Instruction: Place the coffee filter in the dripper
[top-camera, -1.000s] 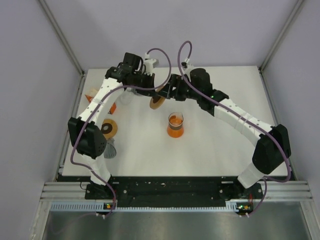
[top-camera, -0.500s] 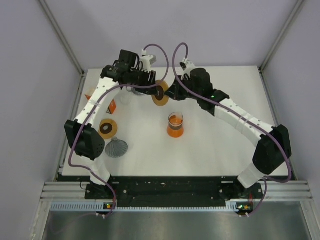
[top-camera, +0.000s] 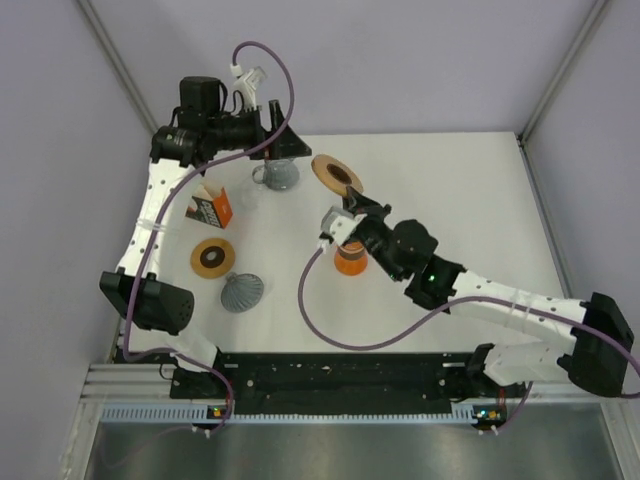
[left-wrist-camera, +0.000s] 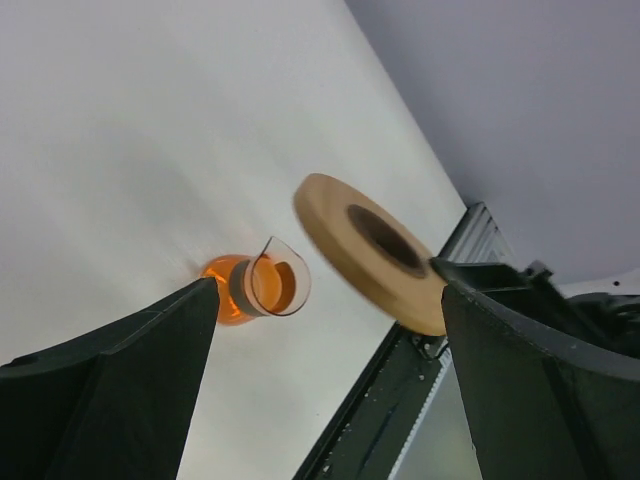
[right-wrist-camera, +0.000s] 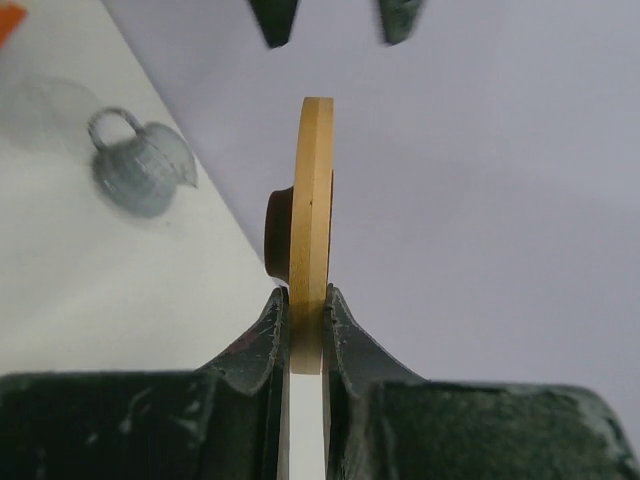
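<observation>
White bench (top-camera: 450, 200): right gripper (right-wrist-camera: 307, 300) clamped on wooden disc (right-wrist-camera: 312, 190) edge; left gripper (left-wrist-camera: 328, 288), top view's upper left, spread wide.

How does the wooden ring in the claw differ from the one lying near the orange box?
The held ring is pinched at its rim by the right claw, clear of the table; the other ring lies flat on the table, untouched. Both are round with dark centres.
</observation>
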